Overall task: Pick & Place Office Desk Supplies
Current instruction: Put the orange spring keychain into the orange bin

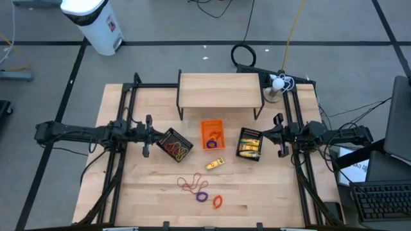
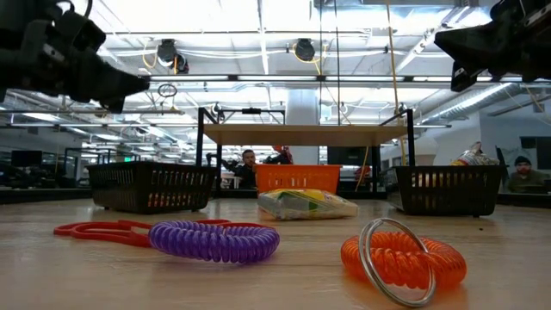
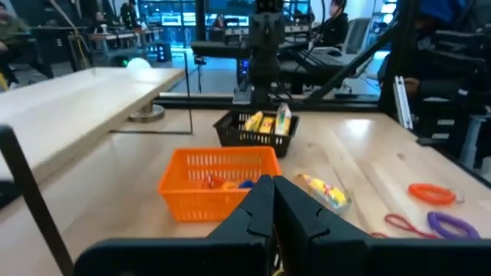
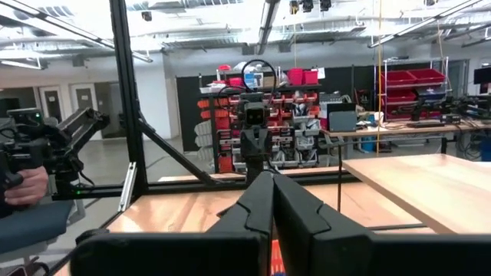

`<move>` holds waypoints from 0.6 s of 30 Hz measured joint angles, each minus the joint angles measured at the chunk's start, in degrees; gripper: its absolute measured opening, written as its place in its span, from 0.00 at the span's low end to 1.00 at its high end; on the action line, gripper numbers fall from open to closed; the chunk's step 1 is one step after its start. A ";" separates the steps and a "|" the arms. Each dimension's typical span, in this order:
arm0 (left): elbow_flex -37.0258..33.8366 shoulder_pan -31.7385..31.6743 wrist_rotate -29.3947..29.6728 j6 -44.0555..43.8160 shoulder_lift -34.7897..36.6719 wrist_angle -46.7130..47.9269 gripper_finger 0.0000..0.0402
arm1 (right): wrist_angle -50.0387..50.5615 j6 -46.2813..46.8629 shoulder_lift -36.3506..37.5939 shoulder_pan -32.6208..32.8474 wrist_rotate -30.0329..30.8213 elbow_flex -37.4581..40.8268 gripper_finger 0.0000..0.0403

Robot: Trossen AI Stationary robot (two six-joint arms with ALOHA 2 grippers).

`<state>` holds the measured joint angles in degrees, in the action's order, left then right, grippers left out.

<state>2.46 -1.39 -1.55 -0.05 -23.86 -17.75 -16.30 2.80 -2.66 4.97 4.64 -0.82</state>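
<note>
Table [image 1: 270, 192]: pale wood, carrying every item below.
Shelf [image 1: 220, 90]: a wooden riser on dark legs at the table's far edge, midway between the two arms.
Left arm: reaches in from the left; its gripper [image 1: 148, 136] hangs above the table just beside the left black basket, jaws pressed together and holding nothing.
Right arm: reaches in from the right; its gripper [image 1: 279, 133] hangs just beside the right black basket, jaws pressed together and holding nothing.
Left black basket [image 1: 174, 144]: mesh, turned at an angle, with red and yellow rubber bands inside.
Right black basket [image 1: 250, 142]: mesh, holding yellow packets.
Orange basket [image 1: 212, 133]: sits between the two black baskets, with a few small coloured pieces in it.
Loose yellow packet [image 1: 215, 163]: lies on bare wood just in front of the orange basket.
Red rubber bands [image 1: 189, 184]: a loose tangle on the table, nearer the front, touching the purple ring.
Purple coil ring [image 1: 202, 196]: flat on the wood, near the orange one.
Orange coil ring [image 1: 217, 201]: the front-most piece, with a metal key ring [image 2: 394, 263] leaning on it in the low view.
</note>
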 joint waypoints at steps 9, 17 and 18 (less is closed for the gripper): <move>-1.67 -0.02 0.07 -1.67 -0.02 0.14 0.00 | 1.33 1.09 -0.11 0.00 -0.01 -0.03 0.01; -1.63 -0.02 4.05 -5.20 -0.02 -0.09 0.05 | 3.62 4.68 -17.69 4.72 2.47 -8.46 0.00; -1.63 -0.02 4.54 -5.22 -0.02 -0.10 0.05 | 3.57 5.13 -21.63 6.13 3.75 -10.73 0.00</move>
<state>0.84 -1.41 2.99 -5.28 -23.88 -17.85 -12.74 7.93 -24.29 11.10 8.39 -11.55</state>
